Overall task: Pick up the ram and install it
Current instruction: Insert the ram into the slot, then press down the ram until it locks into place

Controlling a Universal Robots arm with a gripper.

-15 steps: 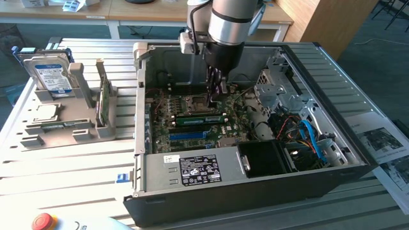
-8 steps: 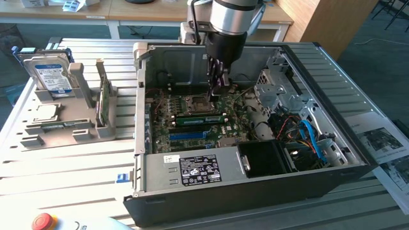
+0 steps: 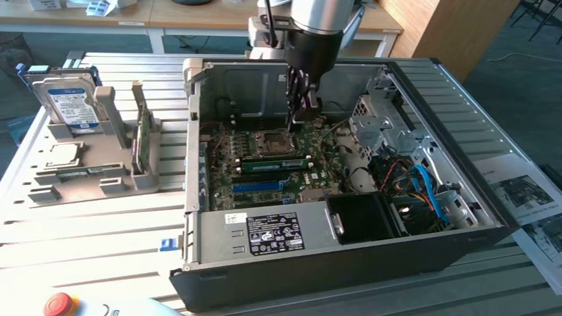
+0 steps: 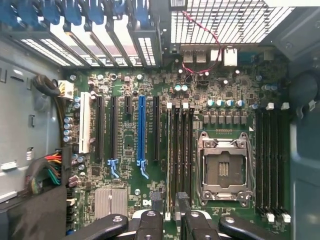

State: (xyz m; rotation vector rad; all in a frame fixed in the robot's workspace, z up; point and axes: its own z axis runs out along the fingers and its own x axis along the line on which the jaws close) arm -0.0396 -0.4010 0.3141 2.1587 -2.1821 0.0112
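A: Exterior view first. Where are you?
B: My pincer [image 3: 303,118] hangs inside the open case [image 3: 351,263], above the motherboard [image 3: 224,168]. The ram [image 3: 274,164] stands on edge in a slot just beside the CPU socket [image 3: 270,140].
A: And the wrist view?
B: Fingers [image 4: 150,222] spread apart, gripping nothing, the memory slots [image 4: 181,155] beneath them.

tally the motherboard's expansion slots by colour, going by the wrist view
white expansion slot: 1
blue expansion slot: 1
black expansion slots: 4, one of them short
total: 6
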